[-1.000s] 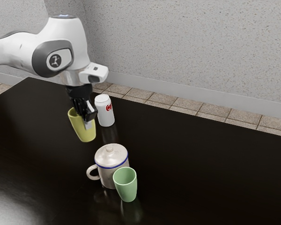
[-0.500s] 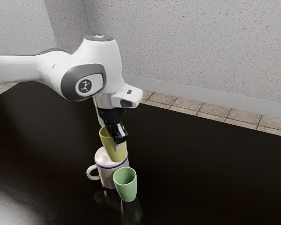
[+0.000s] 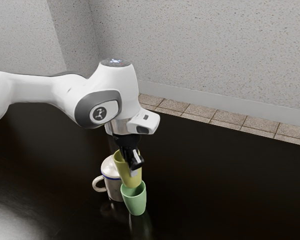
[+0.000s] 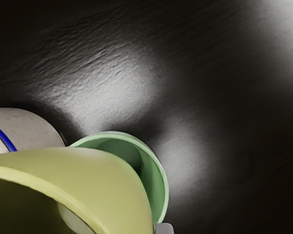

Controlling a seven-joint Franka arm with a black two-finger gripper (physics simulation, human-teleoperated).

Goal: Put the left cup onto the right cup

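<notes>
Gripper (image 3: pixel 134 159) clamped on the yellow cup (image 3: pixel 125 173) is over the green cup (image 3: pixel 134 199) now, not the mug (image 3: pixel 106 182); wrist view shows green's mouth right underneath.

The pincer (image 3: pixel 132 159) is pinching the tilted cup (image 3: pixel 126 175) at its rim, holding it over the standing cup (image 3: pixel 134 199), base meeting that cup's mouth (how deep, I cannot tell). The handled mug (image 3: pixel 107 181) is sitting on the surface (image 3: pixel 215 190) just behind both, toward the exterior view's left.

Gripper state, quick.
Gripper: shut on the yellow cup, holding it by its rim, tilted, over the green cup.
</notes>
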